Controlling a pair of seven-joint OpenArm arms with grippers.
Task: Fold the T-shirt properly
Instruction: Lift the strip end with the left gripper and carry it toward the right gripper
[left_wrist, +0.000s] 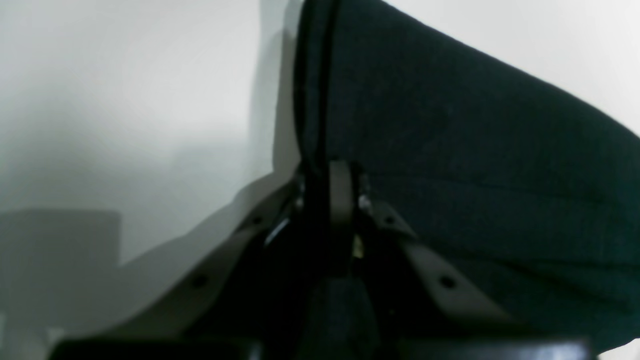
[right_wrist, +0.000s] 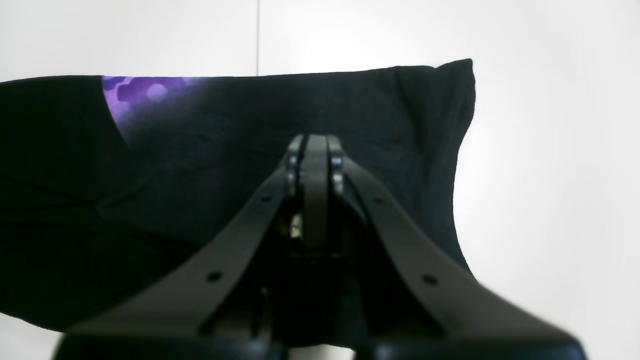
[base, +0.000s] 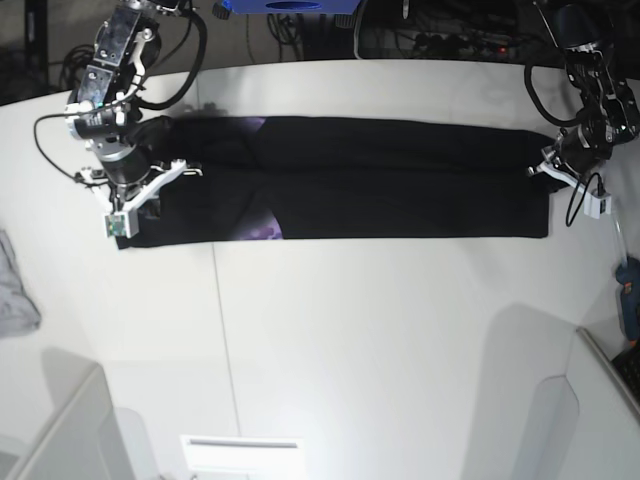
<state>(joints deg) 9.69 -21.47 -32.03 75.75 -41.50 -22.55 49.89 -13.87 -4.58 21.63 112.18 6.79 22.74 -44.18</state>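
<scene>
The black T-shirt (base: 380, 190) lies as one long band across the far half of the white table, with a bit of purple print (base: 268, 230) showing at its near edge. My left gripper (base: 537, 170) sits at the band's right end. In the left wrist view this left gripper (left_wrist: 325, 172) is shut on a folded edge of the T-shirt (left_wrist: 475, 150). My right gripper (base: 188, 167) hangs above the band near its left end. In the right wrist view the right gripper (right_wrist: 315, 142) has its jaws shut on nothing, above the T-shirt (right_wrist: 210, 130).
A small grey cloth (base: 14, 285) lies at the table's left edge. A blue tool (base: 629, 295) sits at the right edge. Cables and equipment (base: 440, 35) line the back. A white box (base: 240, 455) stands at the front, with raised panels at both front corners.
</scene>
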